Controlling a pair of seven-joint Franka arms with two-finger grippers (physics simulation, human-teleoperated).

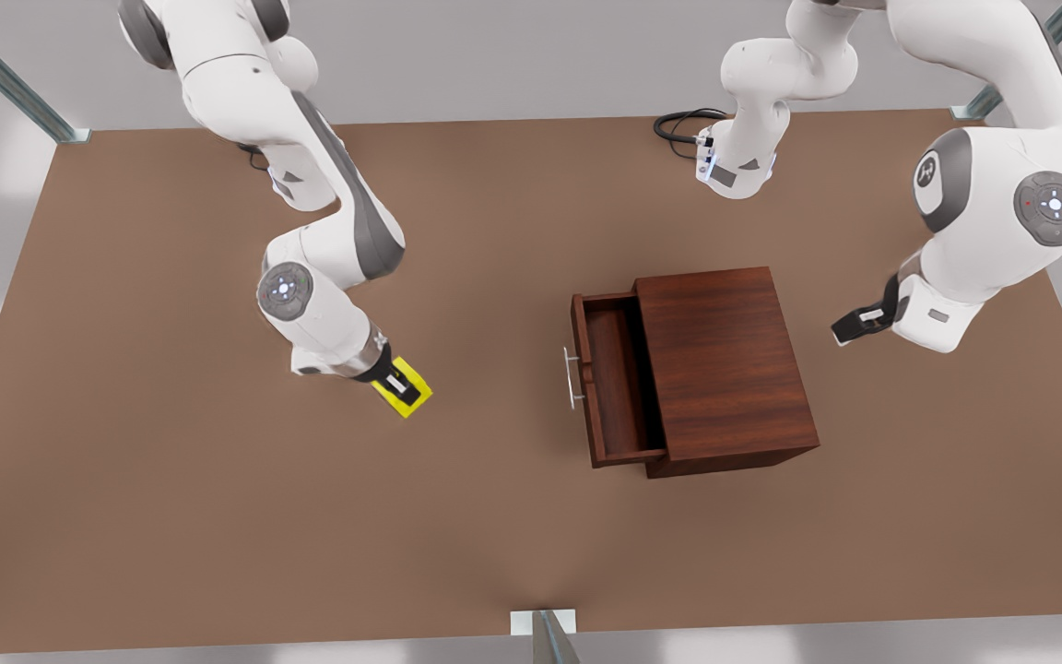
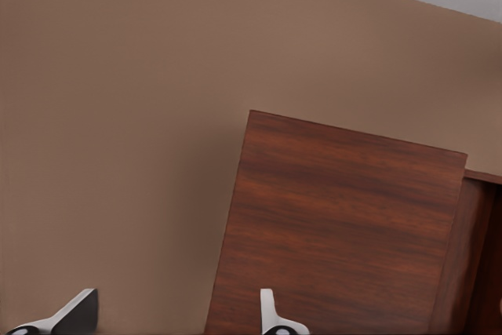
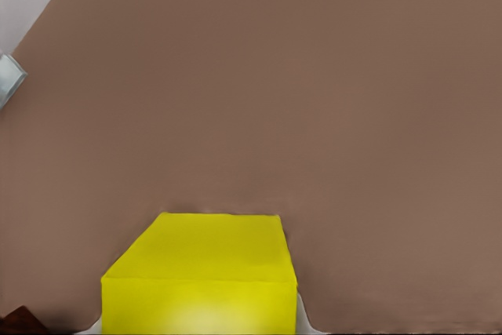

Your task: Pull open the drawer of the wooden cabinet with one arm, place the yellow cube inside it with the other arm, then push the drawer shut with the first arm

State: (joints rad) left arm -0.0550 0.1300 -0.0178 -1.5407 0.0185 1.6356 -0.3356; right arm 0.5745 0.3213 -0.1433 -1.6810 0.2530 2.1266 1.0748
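Observation:
The wooden cabinet (image 1: pixel 725 364) stands right of the table's middle in the front view. Its drawer (image 1: pixel 619 378) is pulled out toward the front view's left and holds nothing; the silver handle (image 1: pixel 572 376) is on its front. The yellow cube (image 1: pixel 411 392) is up above the table left of the drawer, and my right gripper (image 1: pixel 399 385) is shut on it. In the right wrist view the cube (image 3: pixel 204 276) sits tight between the fingertips. My left gripper (image 1: pixel 849 327) hangs open behind the cabinet (image 2: pixel 337 225), on the side away from the drawer, with its fingers (image 2: pixel 271 315) spread wide.
The brown table (image 1: pixel 171 507) stretches bare between the cube and the drawer. A black cable (image 1: pixel 683 124) lies at the far edge by an arm's base. Metal frame posts (image 1: pixel 545 636) stand at the near edge and the far corners.

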